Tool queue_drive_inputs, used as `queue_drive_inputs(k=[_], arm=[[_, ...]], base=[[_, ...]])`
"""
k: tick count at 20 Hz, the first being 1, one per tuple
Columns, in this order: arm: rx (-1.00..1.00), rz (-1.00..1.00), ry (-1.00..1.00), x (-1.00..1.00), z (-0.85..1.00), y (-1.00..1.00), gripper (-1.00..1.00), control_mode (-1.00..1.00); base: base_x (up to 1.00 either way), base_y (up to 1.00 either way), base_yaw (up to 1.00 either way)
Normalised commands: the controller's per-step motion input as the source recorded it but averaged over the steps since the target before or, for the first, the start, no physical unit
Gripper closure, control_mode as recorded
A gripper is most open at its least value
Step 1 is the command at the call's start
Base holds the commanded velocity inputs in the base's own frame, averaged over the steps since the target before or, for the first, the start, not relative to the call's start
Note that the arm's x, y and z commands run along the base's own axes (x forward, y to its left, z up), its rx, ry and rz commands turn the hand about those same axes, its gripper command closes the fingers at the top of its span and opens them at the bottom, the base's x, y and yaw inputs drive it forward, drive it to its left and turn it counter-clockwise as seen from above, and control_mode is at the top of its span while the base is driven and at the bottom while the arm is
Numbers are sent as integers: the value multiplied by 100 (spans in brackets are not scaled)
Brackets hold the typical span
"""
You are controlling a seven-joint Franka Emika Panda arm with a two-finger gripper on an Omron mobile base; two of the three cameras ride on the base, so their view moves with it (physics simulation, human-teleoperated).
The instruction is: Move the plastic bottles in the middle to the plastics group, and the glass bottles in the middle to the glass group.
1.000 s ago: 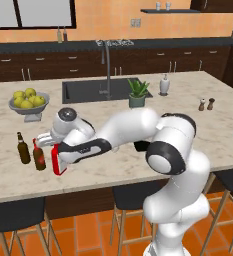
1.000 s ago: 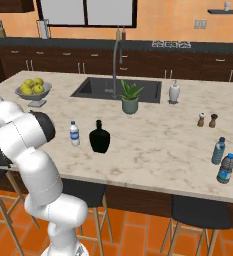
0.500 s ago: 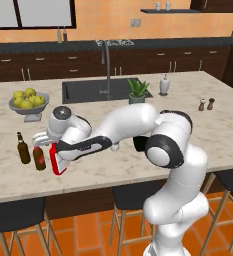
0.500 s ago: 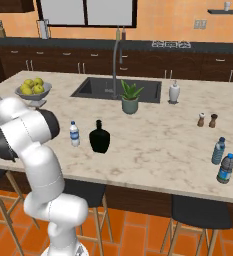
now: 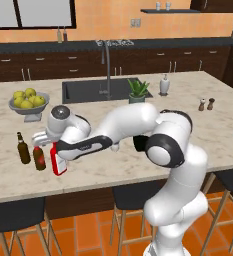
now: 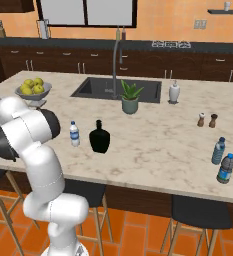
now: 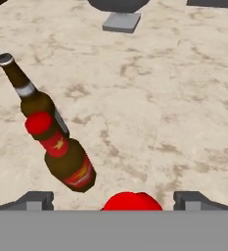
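Showing dark-red bottle [image 7: 66,158], gold star label, no readable writing

2 rear base views, 1 close hand view

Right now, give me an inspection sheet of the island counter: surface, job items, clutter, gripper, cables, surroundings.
Surface: marble island counter, with a sink set into it.
Job items: flat red bottle stands beside the dark-red bottle and the brown bottle. Clear water bottle and black round bottle stand mid-counter. Two blue bottles stand near the right end.
Clutter: fruit bowl, potted plant, soap dispenser, salt and pepper shakers.
Gripper: the gripper is open, its fingers either side of the red bottle's top.
Cables: nothing seen.
Surroundings: dark cabinets, stools, orange tile floor.
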Motion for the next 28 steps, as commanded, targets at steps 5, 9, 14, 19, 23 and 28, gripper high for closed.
queue_drive_inputs(k=[5,9,14,19,23,28], arm=[[0,-1,0,-1,20,-16,-100,-100],[4,-2,0,-10,28,-28,-100,-100],[6,-9,0,-31,19,-47,-100,-100],[2,-11,0,-34,5,-67,-100,-100],[1,-5,0,-39,8,-77,-100,-100],[0,-5,3,-30,12,-72,-100,-100]], base=[[0,0,0],[0,0,0],[0,0,0],[0,0,0],[0,0,0],[0,0,0]])
